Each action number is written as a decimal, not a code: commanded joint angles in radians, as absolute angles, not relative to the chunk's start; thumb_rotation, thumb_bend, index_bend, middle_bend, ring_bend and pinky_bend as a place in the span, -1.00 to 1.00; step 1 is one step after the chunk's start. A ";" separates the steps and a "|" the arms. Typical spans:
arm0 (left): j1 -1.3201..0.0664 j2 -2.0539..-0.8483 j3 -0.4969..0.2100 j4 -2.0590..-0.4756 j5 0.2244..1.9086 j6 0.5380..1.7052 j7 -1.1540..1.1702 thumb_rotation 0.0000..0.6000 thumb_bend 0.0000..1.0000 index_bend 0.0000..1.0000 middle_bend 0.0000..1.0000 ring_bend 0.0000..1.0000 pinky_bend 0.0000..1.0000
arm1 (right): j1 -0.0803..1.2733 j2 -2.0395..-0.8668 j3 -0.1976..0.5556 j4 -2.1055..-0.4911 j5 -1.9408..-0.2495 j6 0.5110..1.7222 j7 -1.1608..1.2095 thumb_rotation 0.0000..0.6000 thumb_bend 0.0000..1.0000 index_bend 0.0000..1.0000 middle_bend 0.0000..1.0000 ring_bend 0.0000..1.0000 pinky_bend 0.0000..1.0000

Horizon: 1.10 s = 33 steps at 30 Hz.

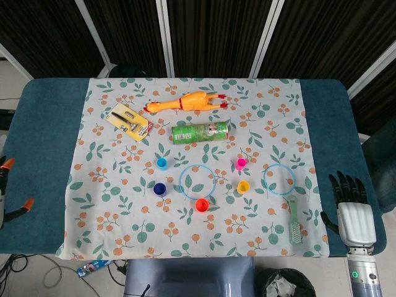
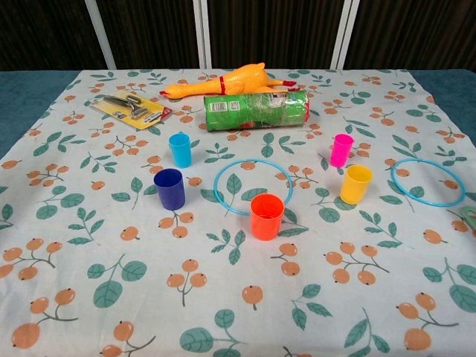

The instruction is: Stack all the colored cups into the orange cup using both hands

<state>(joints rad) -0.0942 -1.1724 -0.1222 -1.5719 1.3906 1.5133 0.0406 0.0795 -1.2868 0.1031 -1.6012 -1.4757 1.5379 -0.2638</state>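
Your five cups stand apart, upright, mid-bench: orange cup (image 2: 267, 216) nearest, yellow cup (image 2: 355, 184), pink cup (image 2: 341, 149), light blue cup (image 2: 180, 149), dark blue cup (image 2: 169, 188). They look like light, stiff, slick plastic, so pinch at the rim. Your right hand (image 1: 351, 199) rests empty, fingers apart; the left is open and empty too.

Orange cup (image 2: 267, 216) stands at near rim of blue ring (image 2: 253, 187), open cloth toward table's front edge. Dark blue cup (image 2: 169, 188) and light blue cup (image 2: 180, 149) crowd left; yellow cup (image 2: 355, 184), pink cup (image 2: 341, 149) right. Green can (image 2: 256, 110) and rubber chicken (image 2: 227, 80) block far side.
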 commanded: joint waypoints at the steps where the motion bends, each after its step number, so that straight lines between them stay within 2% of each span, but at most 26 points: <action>1: -0.095 -1.173 -0.122 -1.571 1.391 1.512 0.041 1.00 -0.66 -0.88 -1.00 -1.00 -1.00 | 0.079 -1.287 0.102 -1.601 -1.476 1.539 -0.264 1.00 -0.36 -1.00 -1.00 -1.00 -0.88; 26: -0.098 -1.171 -0.117 -1.565 1.405 1.507 0.022 1.00 -0.67 -0.88 -1.00 -1.00 -1.00 | 0.077 -1.283 0.105 -1.606 -1.473 1.543 -0.265 1.00 -0.36 -1.00 -1.00 -1.00 -0.88; 33: -0.139 -1.171 -0.097 -1.532 1.482 1.469 -0.009 1.00 -0.67 -0.88 -1.00 -1.00 -1.00 | 0.079 -1.287 0.106 -1.599 -1.458 1.529 -0.272 1.00 -0.36 -1.00 -1.00 -1.00 -0.88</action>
<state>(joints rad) -0.1213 -1.1755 -0.1065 -1.5363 1.4639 1.4940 0.0028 0.0790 -1.2865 0.1055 -1.6002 -1.4608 1.5317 -0.2708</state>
